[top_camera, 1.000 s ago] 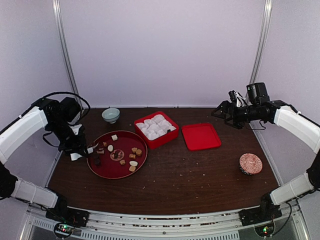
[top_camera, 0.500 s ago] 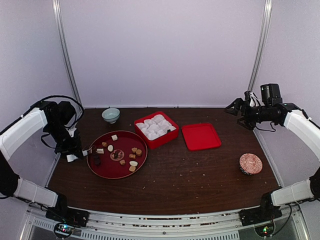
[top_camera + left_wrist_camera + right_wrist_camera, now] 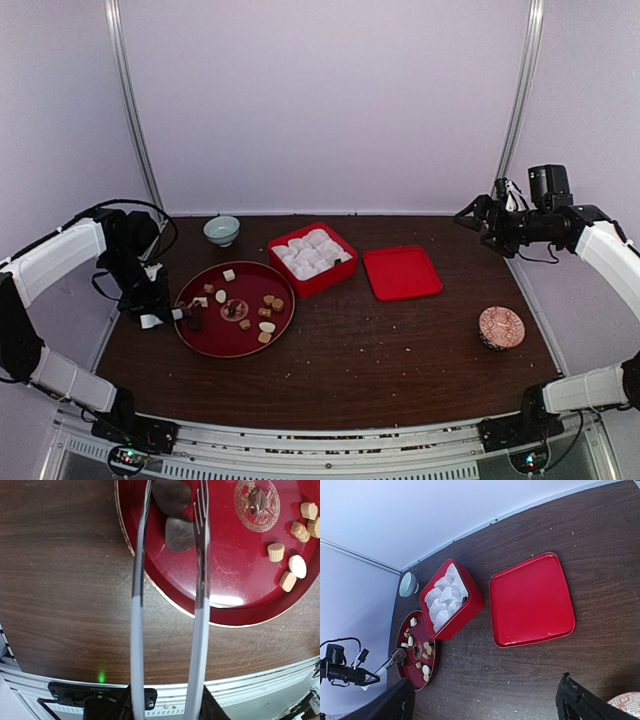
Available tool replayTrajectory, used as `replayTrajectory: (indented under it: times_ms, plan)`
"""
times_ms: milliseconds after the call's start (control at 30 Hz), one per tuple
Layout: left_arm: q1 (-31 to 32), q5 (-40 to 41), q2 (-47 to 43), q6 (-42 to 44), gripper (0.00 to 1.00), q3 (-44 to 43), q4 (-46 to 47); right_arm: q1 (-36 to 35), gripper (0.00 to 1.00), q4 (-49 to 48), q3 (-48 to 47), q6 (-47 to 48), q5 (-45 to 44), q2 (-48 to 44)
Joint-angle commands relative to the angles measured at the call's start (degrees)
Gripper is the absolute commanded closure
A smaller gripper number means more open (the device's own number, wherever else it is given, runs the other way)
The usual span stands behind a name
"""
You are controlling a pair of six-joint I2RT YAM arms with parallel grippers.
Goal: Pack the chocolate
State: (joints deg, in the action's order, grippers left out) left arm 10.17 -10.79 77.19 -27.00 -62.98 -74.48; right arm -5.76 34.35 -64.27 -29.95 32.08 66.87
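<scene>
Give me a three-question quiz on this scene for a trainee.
1. True or false: the lid sits closed on the red box.
2. The tongs have their tips either side of: A dark chocolate, B a paper cup, C the bowl.
3. Fill in: the right gripper is ___ (open/shut).
Key: 1 false, the lid lies beside the red box; 2 A; 3 open.
</scene>
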Motion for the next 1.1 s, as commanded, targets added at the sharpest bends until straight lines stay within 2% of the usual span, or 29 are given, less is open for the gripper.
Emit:
replayTrajectory:
  times_ms: [0,267,500,767,933,1067]
  plan:
    - [-0.2,-1.4,0.0,1.0,0.64,1.0,2.0,0.1,0.0,0.6,-1.7,0.6,-0.9,-1.3]
    - [-0.3,-0.3,-0.5,1.5,0.73,0.1,1.7,0.1,0.0,-0.3,0.0,-0.6,-0.1,-2.4]
    - [-0.3,0.8,-2.7,1.0,0.76,-4.7,-1.5,0.1,0.0,-0.8,0.2,-0.9,0.1,-2.4]
    - [0.0,-1.8,-0.5,1.5,0.77,-17.2,-3.9,0.1,0.0,-1.5,-0.9,-0.8,1.5,-1.0]
    - [3.4,-4.2,6.2,2.4,0.79,-29.4,-2.0,0.1,0.0,-1.4,-2.0,-0.4,1.6,-0.3]
    - [6.8,-6.5,11.7,1.9,0.79,-34.9,1.2,0.1,0.0,0.1,-3.8,0.3,0.7,0.4]
